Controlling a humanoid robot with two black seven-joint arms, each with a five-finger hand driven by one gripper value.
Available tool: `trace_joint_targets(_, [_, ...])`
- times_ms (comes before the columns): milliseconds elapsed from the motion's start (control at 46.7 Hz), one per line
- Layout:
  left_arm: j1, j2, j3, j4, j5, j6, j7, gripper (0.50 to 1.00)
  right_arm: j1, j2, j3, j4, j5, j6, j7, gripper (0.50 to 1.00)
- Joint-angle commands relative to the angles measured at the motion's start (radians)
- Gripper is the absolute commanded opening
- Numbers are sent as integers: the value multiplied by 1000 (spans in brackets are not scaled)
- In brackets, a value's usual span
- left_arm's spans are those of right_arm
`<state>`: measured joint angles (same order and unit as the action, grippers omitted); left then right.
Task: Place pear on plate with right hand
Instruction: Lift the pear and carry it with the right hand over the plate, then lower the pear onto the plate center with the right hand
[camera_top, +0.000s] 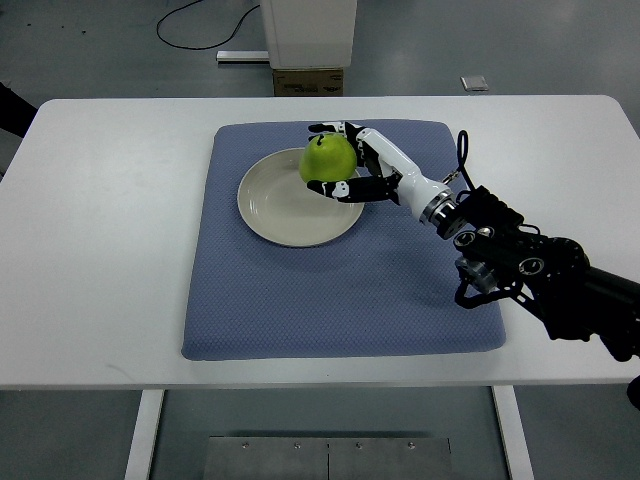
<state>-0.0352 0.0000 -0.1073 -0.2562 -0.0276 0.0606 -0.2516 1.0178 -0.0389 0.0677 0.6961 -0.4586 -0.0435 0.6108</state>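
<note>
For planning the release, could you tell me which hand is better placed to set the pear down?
Right: the right hand grips the pear over the plate's far rim. No left hand shows.

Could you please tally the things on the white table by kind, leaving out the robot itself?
Pear, green, held in the right hand over the plate's far rim: 1
Plate, cream, round: 1
Mat, blue, under the plate: 1
Total: 3

One pear (329, 156), one plate (285, 215), one blue mat (340, 290), one robot hand (350, 160).
</note>
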Motion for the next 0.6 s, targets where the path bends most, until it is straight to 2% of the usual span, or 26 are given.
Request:
trace_joint_targets(0, [0, 0, 0, 0, 0, 1, 0, 1000, 4, 28, 0, -1, 0, -6, 0, 500])
trace_joint_targets(578, [0, 0, 0, 0, 0, 1, 0, 1000, -4, 39, -6, -4, -12, -65, 0, 500])
